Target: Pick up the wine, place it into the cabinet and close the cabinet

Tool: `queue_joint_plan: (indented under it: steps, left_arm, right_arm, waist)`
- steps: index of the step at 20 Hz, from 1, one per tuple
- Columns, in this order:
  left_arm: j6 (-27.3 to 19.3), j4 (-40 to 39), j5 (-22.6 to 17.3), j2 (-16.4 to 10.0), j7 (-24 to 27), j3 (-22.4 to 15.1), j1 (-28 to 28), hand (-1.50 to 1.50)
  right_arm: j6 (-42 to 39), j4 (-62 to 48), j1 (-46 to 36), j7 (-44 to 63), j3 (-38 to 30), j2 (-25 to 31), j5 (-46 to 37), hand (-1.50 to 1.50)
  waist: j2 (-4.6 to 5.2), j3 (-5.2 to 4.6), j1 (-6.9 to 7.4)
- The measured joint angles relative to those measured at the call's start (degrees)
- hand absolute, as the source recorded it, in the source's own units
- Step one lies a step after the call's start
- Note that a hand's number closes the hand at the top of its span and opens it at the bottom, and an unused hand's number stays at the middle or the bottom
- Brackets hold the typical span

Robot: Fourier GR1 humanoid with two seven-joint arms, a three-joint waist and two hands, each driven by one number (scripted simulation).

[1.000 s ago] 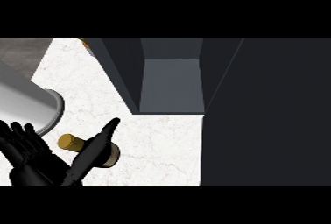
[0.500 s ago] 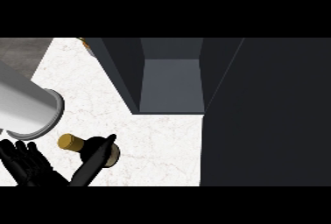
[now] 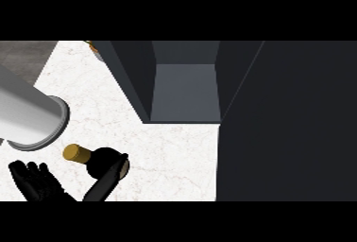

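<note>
Wine beside left hand's fingers, touching thumb.

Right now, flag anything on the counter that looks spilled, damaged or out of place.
Nothing stands out. The wine bottle sits on the counter with no spill around it. The cabinet stands open. The left hand is open beside the wine bottle, thumb at its side.
</note>
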State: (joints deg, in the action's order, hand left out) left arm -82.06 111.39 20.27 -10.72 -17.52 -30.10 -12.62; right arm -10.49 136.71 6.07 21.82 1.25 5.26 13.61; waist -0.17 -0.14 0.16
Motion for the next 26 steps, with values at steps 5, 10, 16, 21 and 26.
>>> queue_joint_plan:
  steps: [5,10,16,21,26]
  left_arm:
    - [-1.14,-2.60,-6.87,-0.19,5.00,-0.21,1.18,-1.50]
    - [-1.24,-4.05,-11.45,1.47,10.94,-0.67,0.14,-1.50]
    - [2.61,-4.72,-18.62,3.80,17.63,3.43,-1.10,-1.50]
    - [9.28,-8.42,-26.21,8.41,27.10,8.17,-2.20,-1.50]
    - [18.60,-13.62,-38.05,10.04,39.32,13.80,-3.51,-1.50]
  right_arm:
    - [0.50,-0.11,-1.42,1.20,0.02,0.04,-0.37,-1.50]
    - [0.57,0.45,-1.05,2.23,0.24,0.27,-0.44,-1.50]
    - [0.75,0.38,-0.84,1.91,-0.10,0.10,-0.91,-1.50]
    - [0.76,0.34,-0.84,1.40,-0.27,-0.19,-0.99,-1.50]
    - [-0.06,0.32,0.07,0.40,-0.59,-0.08,-0.98,-1.50]
  waist:
    - [-0.02,-0.05,0.10]
    - [-0.13,-0.13,0.23]
    - [-0.22,-0.18,0.47]
    - [-0.19,-0.17,0.57]
    - [-0.13,-0.14,0.55]
